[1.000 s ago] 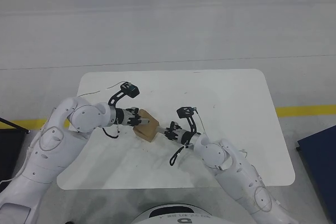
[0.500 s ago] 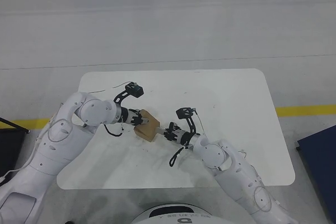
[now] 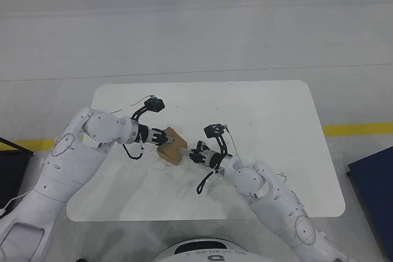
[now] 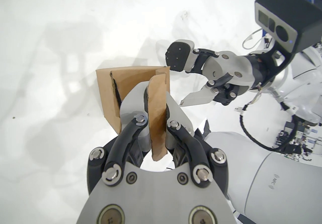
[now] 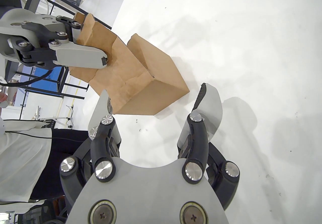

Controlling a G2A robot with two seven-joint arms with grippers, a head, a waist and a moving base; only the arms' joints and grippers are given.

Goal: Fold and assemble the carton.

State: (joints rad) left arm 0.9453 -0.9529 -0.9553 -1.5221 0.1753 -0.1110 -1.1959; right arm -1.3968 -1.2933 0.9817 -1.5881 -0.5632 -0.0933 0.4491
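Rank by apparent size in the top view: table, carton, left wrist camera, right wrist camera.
1. table
2. carton, far smaller
3. left wrist camera and right wrist camera: they look about alike and sit raised nearer the lens, so not ranked.

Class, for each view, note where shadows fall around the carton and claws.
Top view: even light, only faint shadows on the table beside the carton. Left wrist view: broad soft shadows on the table beyond the left claw. Right wrist view: a faint shadow beside the carton, a somewhat clearer one beside the open right claw.
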